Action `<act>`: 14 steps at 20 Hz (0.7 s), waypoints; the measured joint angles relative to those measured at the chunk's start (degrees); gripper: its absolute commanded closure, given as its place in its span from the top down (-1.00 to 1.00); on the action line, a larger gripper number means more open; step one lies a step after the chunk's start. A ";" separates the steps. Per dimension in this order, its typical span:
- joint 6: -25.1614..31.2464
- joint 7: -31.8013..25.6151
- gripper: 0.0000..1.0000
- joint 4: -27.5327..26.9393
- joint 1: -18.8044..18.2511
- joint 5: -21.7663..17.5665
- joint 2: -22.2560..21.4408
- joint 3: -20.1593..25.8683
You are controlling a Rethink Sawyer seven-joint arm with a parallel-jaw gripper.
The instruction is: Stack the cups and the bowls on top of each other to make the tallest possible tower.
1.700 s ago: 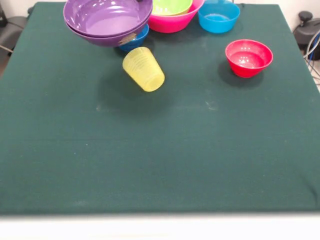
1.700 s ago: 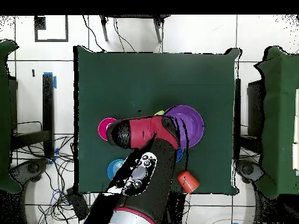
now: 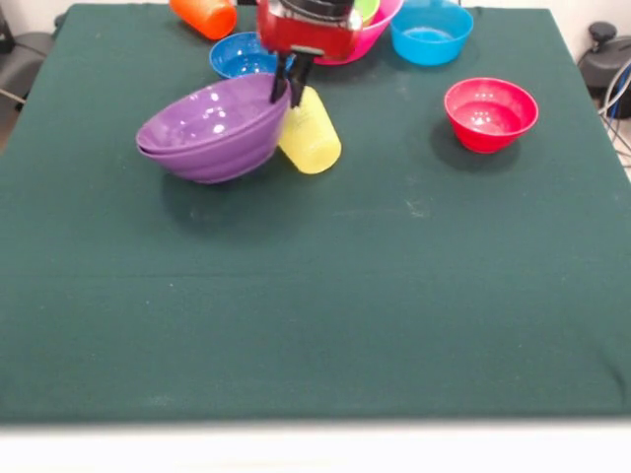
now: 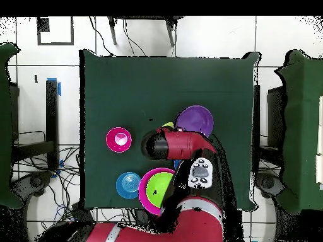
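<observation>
Two nested purple bowls (image 3: 212, 130) hang tilted, low over the green table, their opening turned up and to the left. My gripper (image 3: 288, 97) is shut on their right rim, one finger inside and one outside. The yellow cup (image 3: 311, 133) lies on its side right behind that rim, touching the bowls. In the overhead view the purple bowls (image 4: 194, 120) show beyond the red arm (image 4: 180, 144), which hides the gripper. The orange cup (image 3: 204, 15) lies at the far edge. The red cup is not in view. No tower stands.
The small dark blue bowl (image 3: 240, 57) sits just behind the purple bowls. The pink bowl (image 3: 370, 34) with the lime green bowl inside and the light blue bowl (image 3: 431, 32) stand along the far edge. The small crimson bowl (image 3: 490, 113) stands at the right.
The purple bowls have come down from high at the far left toward the table and tilted. The gripper now shows. The yellow cup has shifted slightly right.
</observation>
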 measured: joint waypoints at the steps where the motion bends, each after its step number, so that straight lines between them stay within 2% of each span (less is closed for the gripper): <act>1: 0.66 0.00 -1.00 -1.59 1.02 0.01 1.09 -0.01; 9: 2.55 0.00 -1.00 -8.29 3.85 0.34 4.27 -0.05; 14: 5.38 0.00 -1.00 -11.79 4.18 1.29 5.33 -0.07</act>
